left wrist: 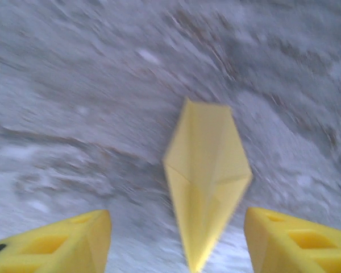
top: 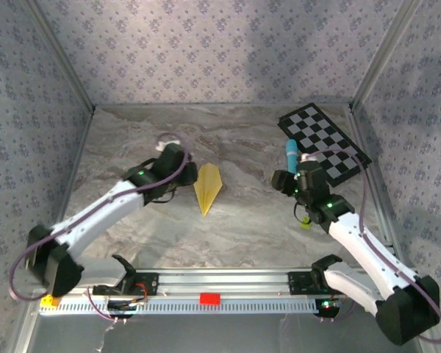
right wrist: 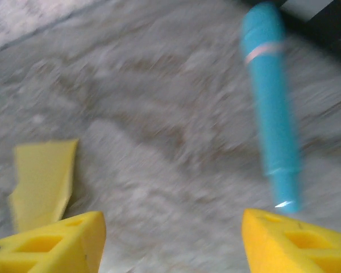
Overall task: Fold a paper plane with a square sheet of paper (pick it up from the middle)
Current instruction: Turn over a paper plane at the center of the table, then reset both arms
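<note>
The paper plane (top: 208, 188), a slim yellow dart with a centre crease, lies flat on the marbled table, its point towards the near edge. In the left wrist view the paper plane (left wrist: 207, 182) lies between and just beyond my spread yellow fingers (left wrist: 74, 242), touching neither. My left gripper (left wrist: 176, 230) is open; from above, the left gripper (top: 178, 187) sits just left of the plane. My right gripper (top: 281, 181) stands well to the right of the plane. The right gripper (right wrist: 173, 233) is open over bare table, with the plane's edge (right wrist: 42, 182) at its left.
A light-blue marker (top: 290, 153) lies just beyond the right gripper, and the marker (right wrist: 271, 102) shows above the right finger. The black-and-white checkered board (top: 325, 143) sits at the back right. A tiny yellow-green ball (top: 306, 224) lies by the right forearm. Patterned walls enclose the table.
</note>
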